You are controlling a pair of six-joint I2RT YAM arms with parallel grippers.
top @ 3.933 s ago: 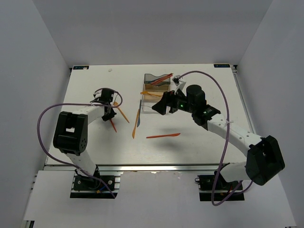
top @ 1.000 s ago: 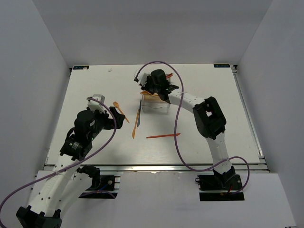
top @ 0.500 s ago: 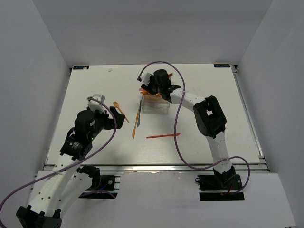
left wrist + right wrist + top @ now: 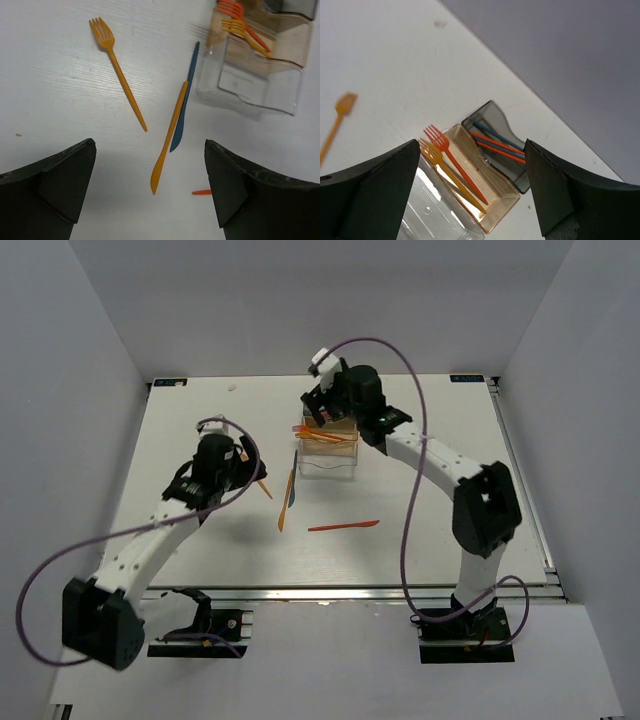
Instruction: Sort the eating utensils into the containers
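Observation:
Three joined containers stand mid-table: a smoky grey bin (image 4: pixel 490 107) holding blue and red sticks (image 4: pixel 497 145), an amber bin (image 4: pixel 502 210) holding a red fork (image 4: pixel 455 165) and orange forks (image 4: pixel 447 177), and a clear bin (image 4: pixel 250 85). My right gripper (image 4: pixel 471 145) hangs open and holds nothing above the amber and grey bins (image 4: pixel 322 412). On the table lie an orange fork (image 4: pixel 120 75), an orange knife (image 4: pixel 170 137), a blue knife (image 4: pixel 184 100) and a red knife (image 4: pixel 343 526). My left gripper (image 4: pixel 150 145) is open above the orange fork, left of the knives.
White walls close in the table on three sides. The left arm's purple cable (image 4: pixel 60 560) loops out to the left. The right arm's cable (image 4: pixel 400 350) arcs over the back of the table. The table's rail (image 4: pixel 320 592) runs along the near edge.
My right gripper has stayed open above the bins and drawn up and back. The left arm has swung forward and to the right, over the loose fork.

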